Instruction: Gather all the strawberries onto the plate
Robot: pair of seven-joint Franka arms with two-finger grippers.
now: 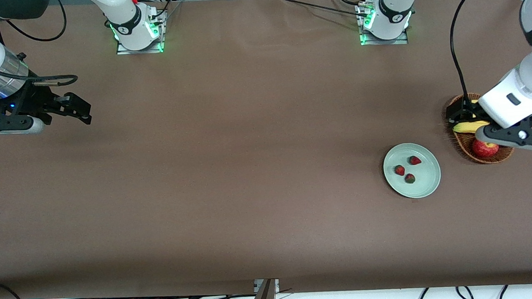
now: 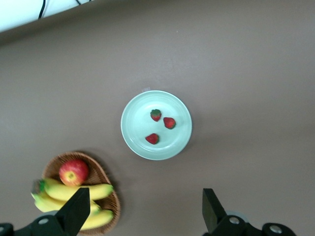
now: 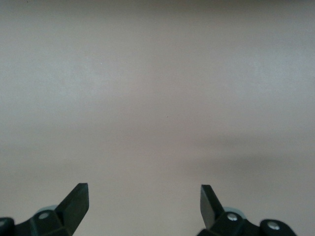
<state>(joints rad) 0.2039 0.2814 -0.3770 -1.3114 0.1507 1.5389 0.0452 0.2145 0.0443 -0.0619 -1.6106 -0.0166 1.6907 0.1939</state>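
Front view told the story: all three strawberries [image 1: 406, 169] lay inside the plate [image 1: 427, 186], which sat toward the left arm's end of the table, just beside the wicker basket [image 1: 463, 144] and a little nearer the front camera than it. No berry showed anywhere on the brown table [image 1: 230, 170] outside that rim, so the collecting looked finished and what remained was judged to be a clean exit.

The left gripper [image 1: 470, 121] hung over the basket, above the bananas [image 1: 468, 127] and beside the apple [image 1: 484, 147], its fingers spread wide and holding nothing. In the left wrist view the fingers [image 2: 76, 211] framed bare air, with the plate [image 2: 133, 142] and its strawberries [image 2: 159, 125] below, apart from one another and well inside the rim.

The right gripper [image 1: 81, 110] waited over bare cloth at the right arm's end of the table, far from the plate, fingers parted and empty; its wrist view showed only the fingertips [image 3: 76, 199] and table.

To finish well, the left arm's best bet seemed to be staying high and clear of both basket and plate rim; a low sweep could have nudged the glossy plate and rolled a berry out. The fingers were best kept spread.
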